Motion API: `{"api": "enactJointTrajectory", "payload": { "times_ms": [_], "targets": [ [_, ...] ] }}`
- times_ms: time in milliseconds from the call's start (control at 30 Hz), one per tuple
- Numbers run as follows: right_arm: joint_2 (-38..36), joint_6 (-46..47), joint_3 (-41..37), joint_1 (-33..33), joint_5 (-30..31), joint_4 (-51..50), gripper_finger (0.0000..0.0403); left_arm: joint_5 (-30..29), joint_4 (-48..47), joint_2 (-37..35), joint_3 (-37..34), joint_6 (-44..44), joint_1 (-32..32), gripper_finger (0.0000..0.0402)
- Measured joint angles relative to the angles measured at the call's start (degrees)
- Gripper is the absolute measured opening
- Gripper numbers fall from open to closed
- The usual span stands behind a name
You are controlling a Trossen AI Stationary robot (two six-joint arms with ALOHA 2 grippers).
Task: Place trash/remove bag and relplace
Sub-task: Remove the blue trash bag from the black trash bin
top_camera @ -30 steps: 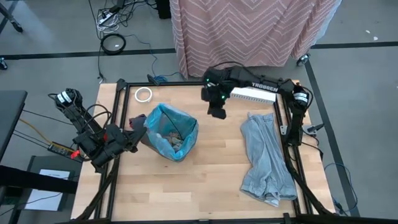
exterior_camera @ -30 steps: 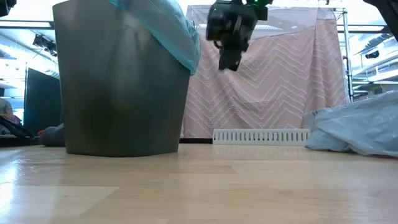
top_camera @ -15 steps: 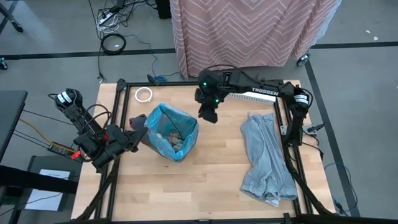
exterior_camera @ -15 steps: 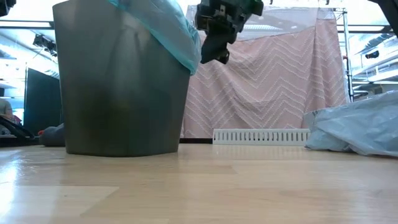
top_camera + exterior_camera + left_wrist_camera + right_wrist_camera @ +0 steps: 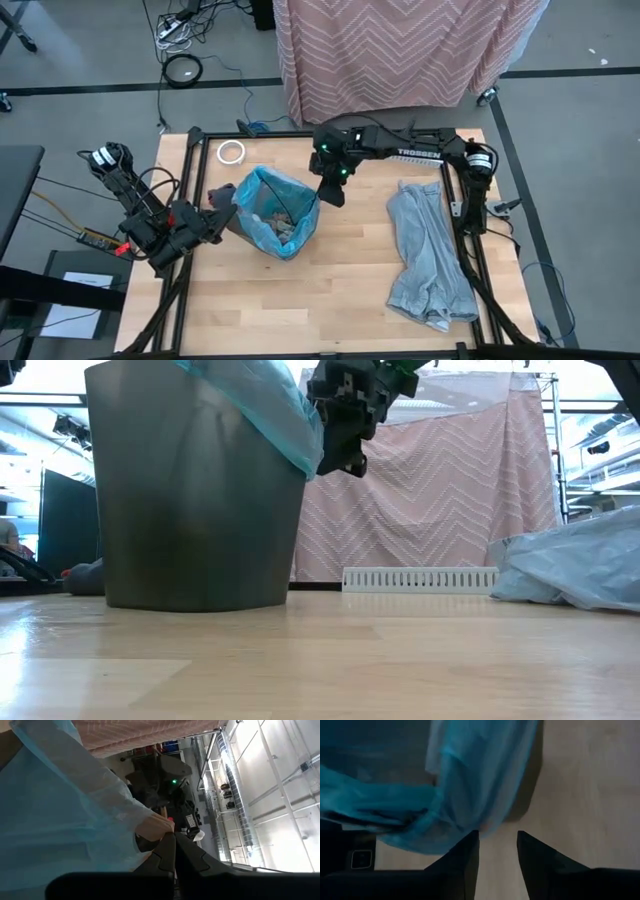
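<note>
A grey bin [image 5: 195,500] lined with a blue bag [image 5: 262,186] stands on the table left of centre. The trash [image 5: 272,224], brown and white crumpled scraps, lies inside it. My left gripper [image 5: 218,224] is at the bin's left side, shut on the bag's overhang. My right gripper [image 5: 331,195] hangs open just right of the bin's rim, pointing slantwise down. Its fingers [image 5: 470,851] stand above the bare table beside the bag's hanging edge [image 5: 470,795]; I see no contact. My left gripper pinches a fold of the blue bag's overhanging rim [image 5: 152,827] between its two shut fingers, on the bin's left side. The fingers lie level and come from the table's left. The bag stays draped over the bin's rim.
A crumpled grey-blue bag [image 5: 428,255] lies flat on the table's right half. A white tape ring [image 5: 231,151] sits at the far left, a dark lump [image 5: 218,195] beside the bin, and a white slatted strip [image 5: 418,579] at the far edge. The table's near half shows bare wood.
My right gripper has moved toward the table's left, from above the far middle to the bin's right rim, rolling. Its fingers have opened. The bin, the bag and my left gripper have kept still.
</note>
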Motion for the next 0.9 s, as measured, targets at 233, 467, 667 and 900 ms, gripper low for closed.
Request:
{"api": "enactJointTrajectory", "payload": {
  "times_ms": [233,467,667,900],
  "targets": [
    [-0.05,0.80,-1.91,2.13,0.01,2.80,0.0123,0.01,-0.02,0.02,0.00,0.00,0.00,0.0008],
    [-0.02,0.76,-2.30,2.34,0.16,1.69,0.0123,0.03,-0.07,0.02,0.00,0.00,0.00,0.0008],
    [-0.02,0.71,-2.30,3.03,0.36,2.15,0.0123,0.07,-0.20,0.02,0.00,-0.02,0.00,0.0008],
    [-0.02,1.58,-4.53,4.17,0.38,4.63,0.0131,0.09,-0.28,0.02,0.00,0.00,0.00,0.0008]
  ]
}}
